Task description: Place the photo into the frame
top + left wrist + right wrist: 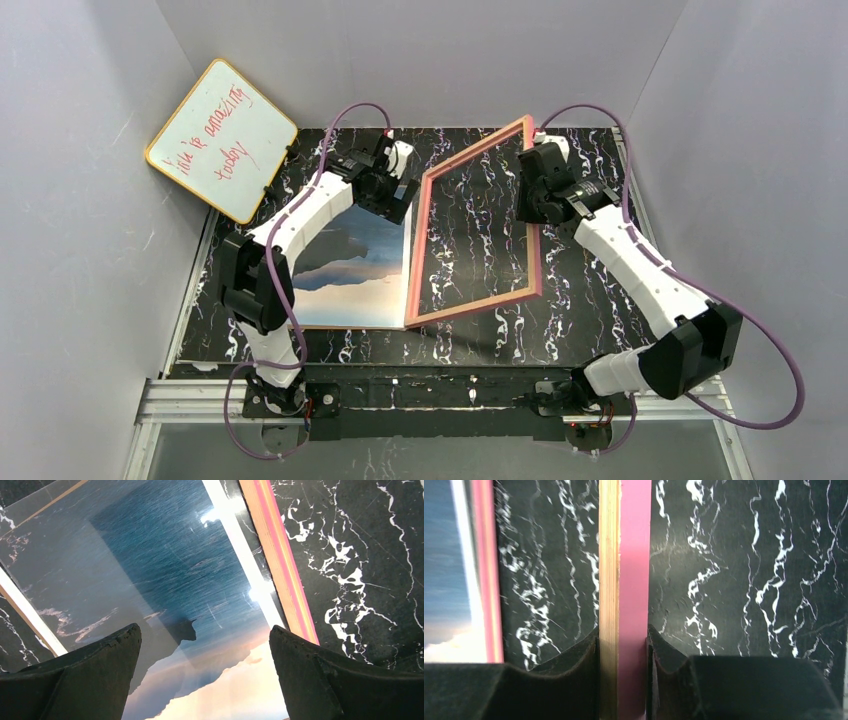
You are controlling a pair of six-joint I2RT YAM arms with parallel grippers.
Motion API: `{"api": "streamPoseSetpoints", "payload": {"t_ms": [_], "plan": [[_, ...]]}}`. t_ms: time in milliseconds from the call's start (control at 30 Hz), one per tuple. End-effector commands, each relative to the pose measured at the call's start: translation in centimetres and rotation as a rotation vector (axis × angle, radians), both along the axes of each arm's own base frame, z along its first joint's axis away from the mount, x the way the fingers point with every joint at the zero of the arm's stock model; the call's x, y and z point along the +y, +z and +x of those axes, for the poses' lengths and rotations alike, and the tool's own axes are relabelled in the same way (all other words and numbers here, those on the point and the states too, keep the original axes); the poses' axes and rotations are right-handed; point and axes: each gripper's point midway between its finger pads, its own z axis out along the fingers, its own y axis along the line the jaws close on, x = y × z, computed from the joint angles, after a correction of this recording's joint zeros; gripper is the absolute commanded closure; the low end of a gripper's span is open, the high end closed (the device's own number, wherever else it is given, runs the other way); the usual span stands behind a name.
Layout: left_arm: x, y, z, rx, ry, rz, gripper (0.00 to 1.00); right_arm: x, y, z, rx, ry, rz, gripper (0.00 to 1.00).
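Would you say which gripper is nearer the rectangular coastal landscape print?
Left. The left gripper hangs open directly over the print; the right gripper is shut on the thin pink frame, at its farther rail.

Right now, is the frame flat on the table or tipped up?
Tipped up. The right claw is shut on the right rail of the frame, holding that side raised; the left rail sits low beside the photo.
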Motion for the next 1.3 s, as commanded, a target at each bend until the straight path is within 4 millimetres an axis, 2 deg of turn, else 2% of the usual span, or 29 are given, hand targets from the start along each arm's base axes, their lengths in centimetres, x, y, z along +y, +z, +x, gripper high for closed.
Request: {"api": "streamPoseSetpoints", "payload": {"t_ms": [0, 167, 533, 700, 933, 1267], "plan": [[1.3, 2.0, -0.7, -0.046, -0.009, 0.022, 0.02, -1.6, -3.1, -2.3, 0.135, 0.071, -0.132, 0.99], [1.7, 0.4, -1.2, -0.024, -0.028, 0.048, 0.02, -2.0, -4.9, -2.6, 0.174, 0.086, -0.175, 0.99], [4.1, -6.3, -2.3, 0.032, -0.05, 0.196, 0.02, -5.5, -9.8, -2.8, 0.271, -0.039, -0.373, 0.99], [4.2, -8.2, -2.6, 0.051, -0.053, 0.215, 0.02, -5.8, -12.7, -2.5, 0.313, -0.058, -0.415, 0.99], [3.9, -9.9, -3.4, 0.075, -0.097, 0.236, 0.02, -5.6, -16.4, -2.5, 0.38, -0.074, -0.432, 0.99], [3.9, -11.9, -3.5, 0.087, -0.12, 0.287, 0.02, -6.2, -20.1, -3.2, 0.44, -0.122, -0.45, 0.99]]}}
